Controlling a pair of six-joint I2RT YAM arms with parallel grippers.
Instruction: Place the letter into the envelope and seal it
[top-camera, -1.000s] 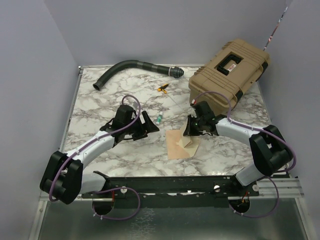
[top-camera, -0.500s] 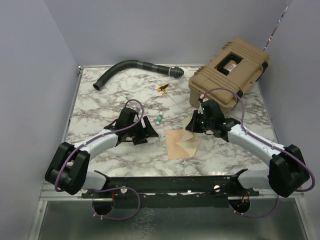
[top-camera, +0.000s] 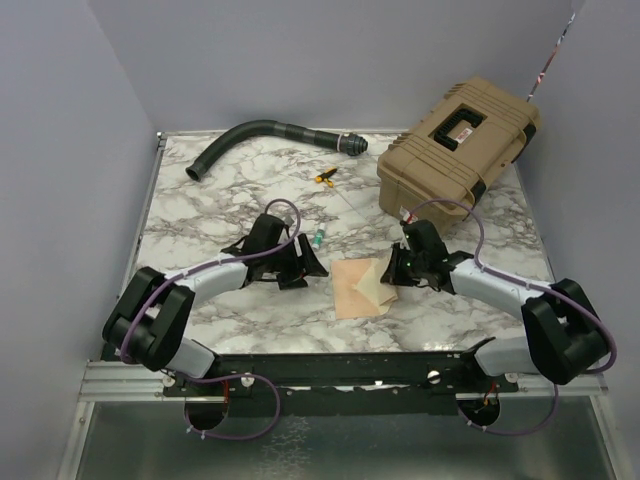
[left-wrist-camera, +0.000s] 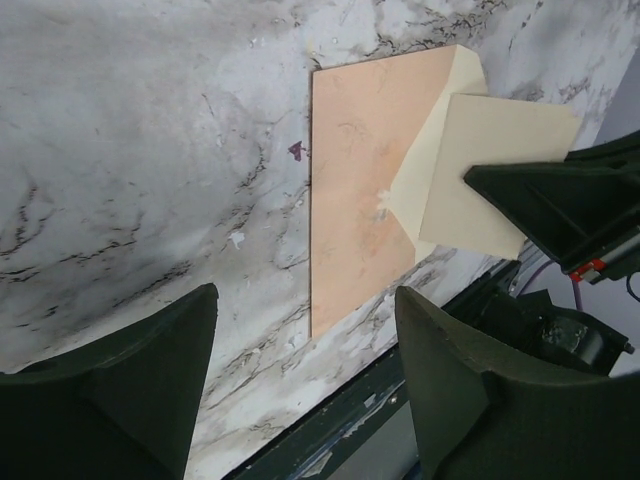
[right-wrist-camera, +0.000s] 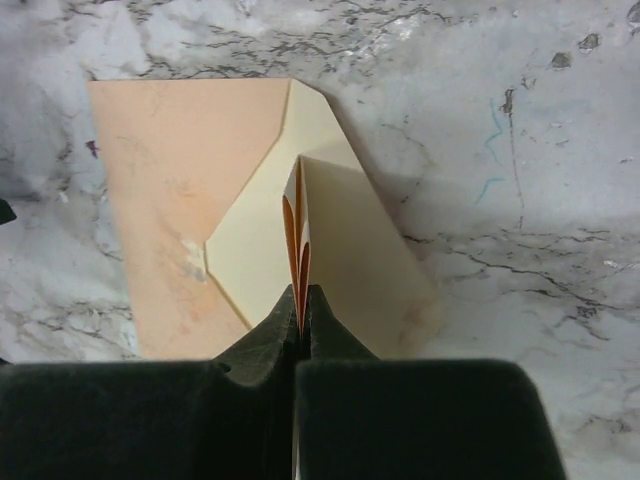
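Right wrist only: jaws pinch letter (right-wrist-camera: 360, 250) edge.

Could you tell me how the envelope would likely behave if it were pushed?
The envelope lies flat and unheld on the smooth marble table, so it would probably slide. It looks thin, so it is likely light and floppy. The letter pinched in the right fingers may buckle too.

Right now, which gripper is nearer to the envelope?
Right. The right gripper has its jaws shut on the letter above the envelope; the left gripper hovers to its left, jaws open, not touching.
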